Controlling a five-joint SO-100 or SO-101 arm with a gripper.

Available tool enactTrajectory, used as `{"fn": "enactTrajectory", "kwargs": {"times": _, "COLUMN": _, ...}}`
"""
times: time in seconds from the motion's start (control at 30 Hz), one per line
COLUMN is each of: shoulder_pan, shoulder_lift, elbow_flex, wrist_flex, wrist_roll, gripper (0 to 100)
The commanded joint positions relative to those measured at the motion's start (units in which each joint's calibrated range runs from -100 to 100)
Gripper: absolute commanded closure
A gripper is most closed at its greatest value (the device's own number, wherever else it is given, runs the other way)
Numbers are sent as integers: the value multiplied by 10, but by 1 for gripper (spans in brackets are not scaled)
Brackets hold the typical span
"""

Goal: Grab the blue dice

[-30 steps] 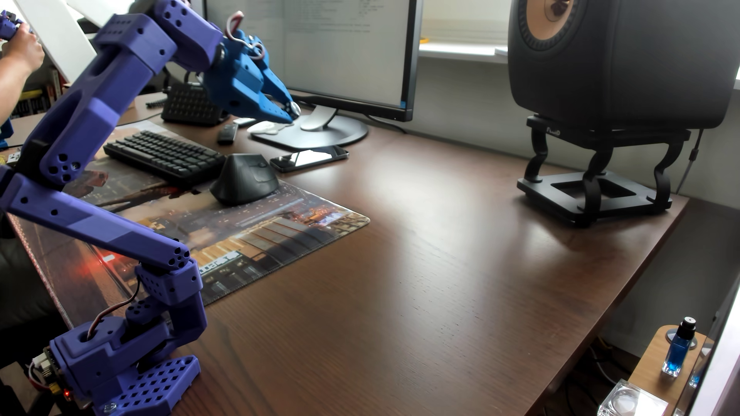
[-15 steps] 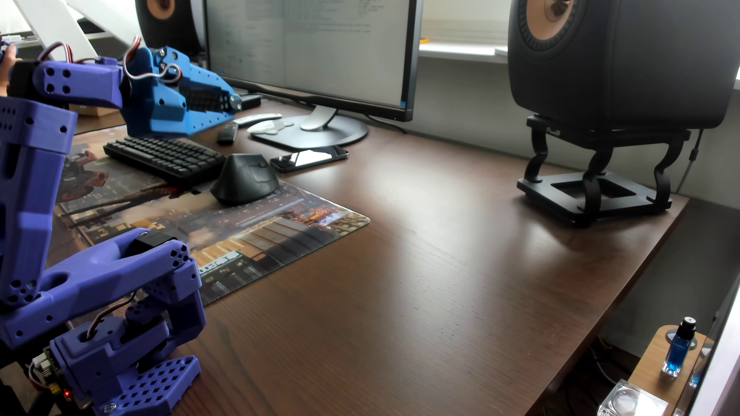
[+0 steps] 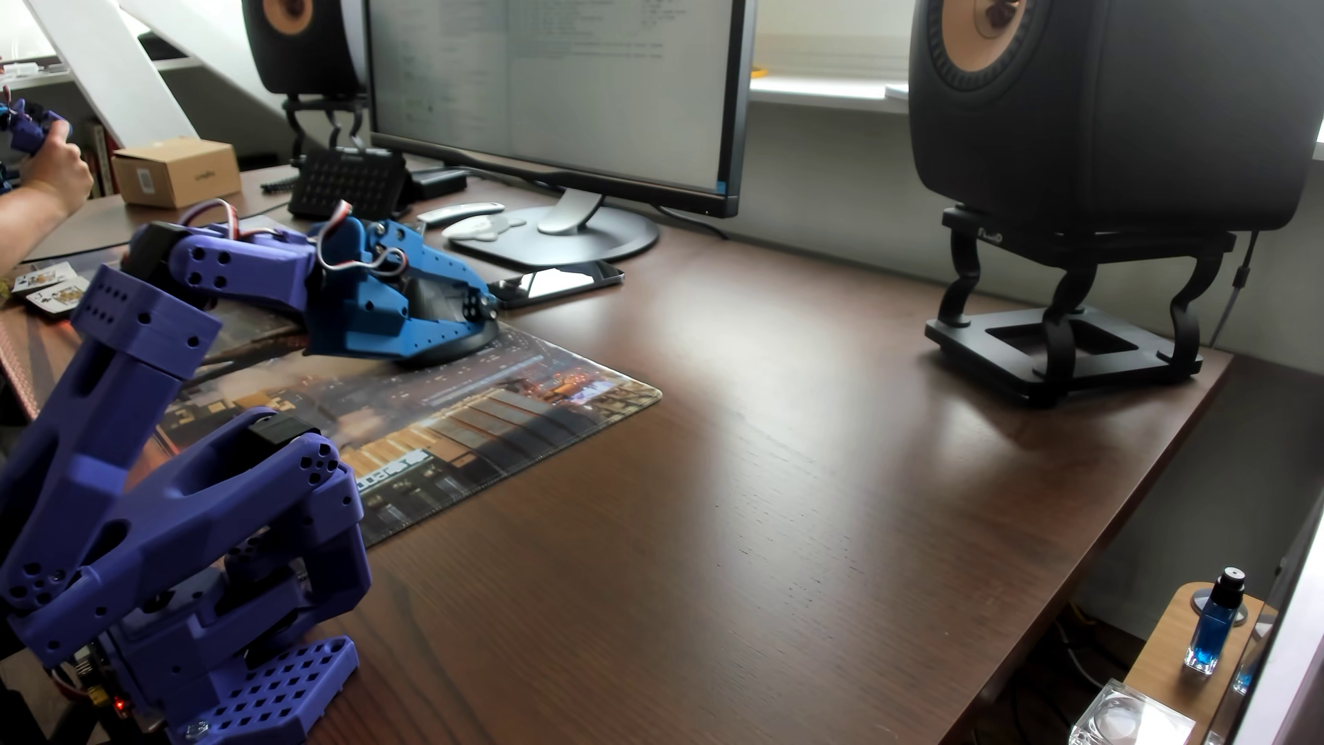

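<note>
Dark wood desk (image 3: 716, 501); gripper (image 3: 487, 315) low over the far-left mat (image 3: 466, 423), jaws closed on something dark, unidentifiable. Glass bottle (image 3: 1211, 630), near right, holds blue liquid.

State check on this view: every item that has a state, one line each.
gripper: apparently shut on the blue dice
blue dice: pinched at the fingertips, off the desk
monitor: on, text showing
phone: lying flat, face up
cardboard box: closed
blue bottle: upright, capped
</note>
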Motion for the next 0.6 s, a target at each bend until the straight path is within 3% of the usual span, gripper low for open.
{"fn": "enactTrajectory", "kwargs": {"times": 0.0, "shoulder_pan": 12, "shoulder_lift": 0, "elbow_flex": 32, "wrist_flex": -68, "wrist_roll": 3, "gripper": 98}}
{"fn": "enactTrajectory", "kwargs": {"times": 0.57, "shoulder_pan": 122, "shoulder_lift": 6, "elbow_flex": 38, "wrist_flex": -152, "wrist_roll": -21, "gripper": 98}}
